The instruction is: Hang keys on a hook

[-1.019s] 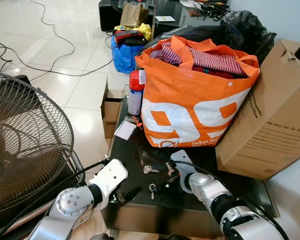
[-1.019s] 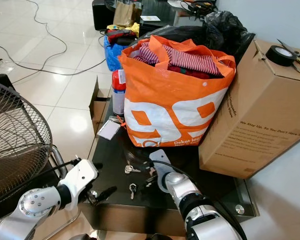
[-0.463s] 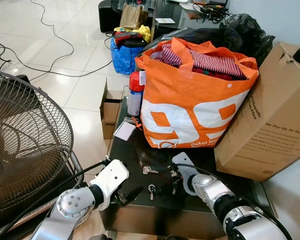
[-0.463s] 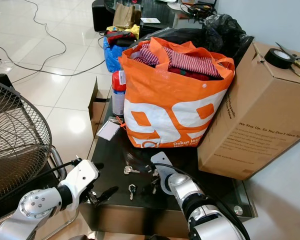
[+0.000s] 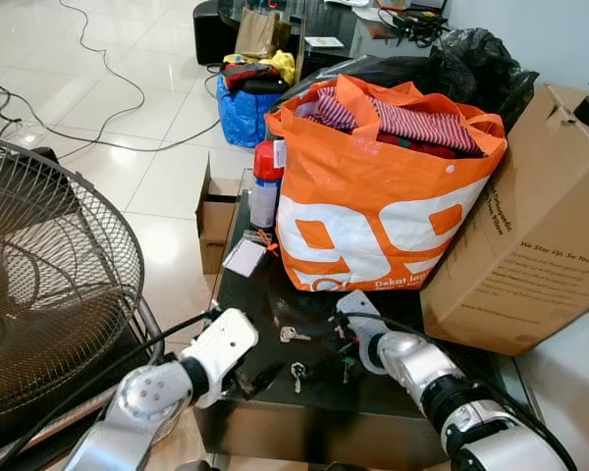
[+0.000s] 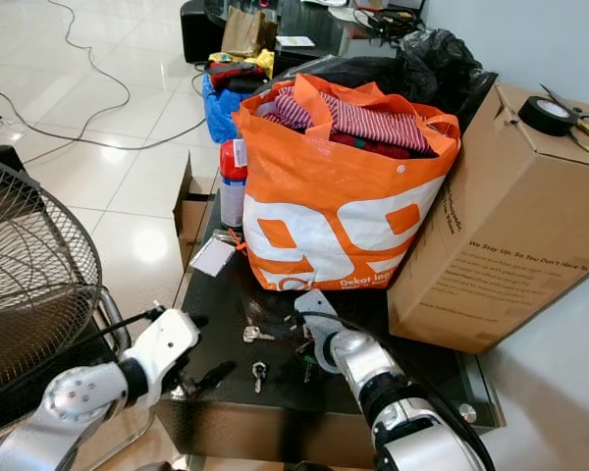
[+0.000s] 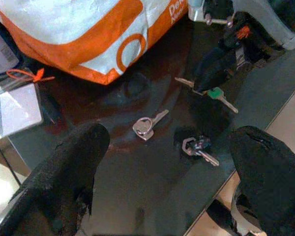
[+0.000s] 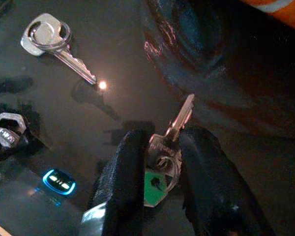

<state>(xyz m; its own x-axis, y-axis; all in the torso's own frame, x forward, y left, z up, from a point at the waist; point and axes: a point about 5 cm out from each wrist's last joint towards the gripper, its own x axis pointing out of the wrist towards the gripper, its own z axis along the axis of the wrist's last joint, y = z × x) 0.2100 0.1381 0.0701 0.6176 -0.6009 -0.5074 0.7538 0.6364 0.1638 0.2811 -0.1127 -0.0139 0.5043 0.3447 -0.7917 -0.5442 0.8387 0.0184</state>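
Three sets of keys are on the dark glass table (image 5: 275, 294). A silver key (image 5: 293, 335) lies flat in the middle. A black-headed key (image 5: 297, 372) lies near the front edge. My right gripper (image 8: 160, 147) is shut on a green-headed key bunch (image 8: 160, 184), holding it just above the glass; the same green-headed key bunch (image 5: 346, 365) hangs to the right of the other two. My left gripper (image 7: 169, 137) stands open at the table's front left corner, its fingers (image 7: 71, 167) spread wide to the left of the silver key (image 7: 146, 126) and the black-headed key (image 7: 199, 146).
A full orange shopping bag (image 5: 383, 196) stands at the back of the table, with a cardboard box (image 5: 540, 226) to its right. A red spray can (image 5: 266, 182) and a small card (image 5: 245, 257) are at the left. A large fan (image 5: 49, 285) stands on my left.
My right gripper has turned and shifted slightly, and the green-headed key now hangs in its fingers. The left gripper has hardly moved.
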